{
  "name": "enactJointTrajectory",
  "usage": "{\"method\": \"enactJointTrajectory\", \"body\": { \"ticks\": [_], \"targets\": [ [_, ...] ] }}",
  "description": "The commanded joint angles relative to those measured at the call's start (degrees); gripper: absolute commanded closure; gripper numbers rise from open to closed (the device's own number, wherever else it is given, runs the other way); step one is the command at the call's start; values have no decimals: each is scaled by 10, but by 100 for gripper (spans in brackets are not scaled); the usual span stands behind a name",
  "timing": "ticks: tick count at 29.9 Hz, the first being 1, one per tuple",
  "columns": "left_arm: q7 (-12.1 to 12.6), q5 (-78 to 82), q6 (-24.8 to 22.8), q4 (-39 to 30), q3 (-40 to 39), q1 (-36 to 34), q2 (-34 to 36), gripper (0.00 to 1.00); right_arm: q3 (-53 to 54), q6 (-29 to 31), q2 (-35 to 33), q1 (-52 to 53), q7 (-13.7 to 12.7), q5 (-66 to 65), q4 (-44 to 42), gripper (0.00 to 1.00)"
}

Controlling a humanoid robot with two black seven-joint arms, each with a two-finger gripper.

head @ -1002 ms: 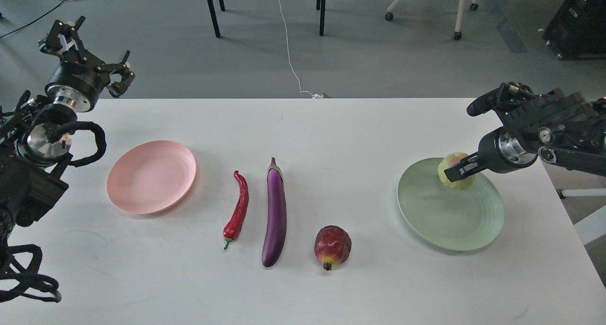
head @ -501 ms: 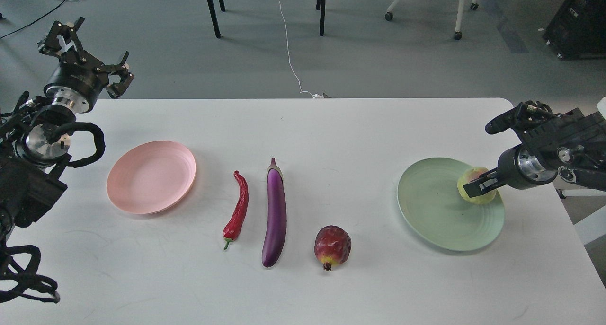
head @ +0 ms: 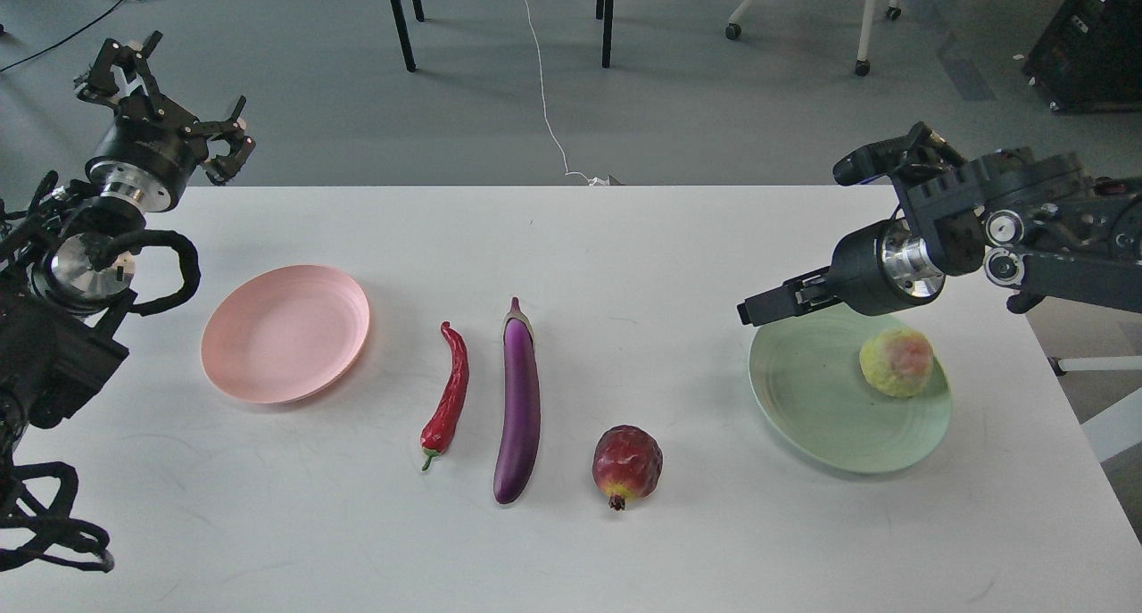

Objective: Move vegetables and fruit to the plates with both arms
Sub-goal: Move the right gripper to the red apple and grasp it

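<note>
The yellow-green fruit is seen lying on the pale green plate, apart from the right pincer, whose grip cannot be told. The left pincer is held spread, empty, beyond the pink plate on the bench.

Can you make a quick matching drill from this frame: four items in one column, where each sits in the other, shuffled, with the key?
Items:
1. yellow-green fruit
2. pomegranate
3. chili pepper
4. pink plate

Places:
A. on the table, between the pink plate and the eggplant
B. on the green plate
C. nearest the left arm, nothing on it
D. on the table, between the eggplant and the green plate

Pairs: 1-B, 2-D, 3-A, 4-C
</note>
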Motion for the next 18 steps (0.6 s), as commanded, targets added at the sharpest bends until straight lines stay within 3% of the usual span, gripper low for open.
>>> {"method": "enactJointTrajectory", "body": {
  "ticks": [1,11,18],
  "targets": [
    [0,0,0,-1,0,0,0,1,-1,1,49,14,4,21,19,3],
    [0,0,0,-1,1,1,-1,1,-45,-3,163,4,35,25,19,7],
    [0,0,0,-1,0,8,0,1,-48,-3,219,4,37,34,14,7]
  ]
}}
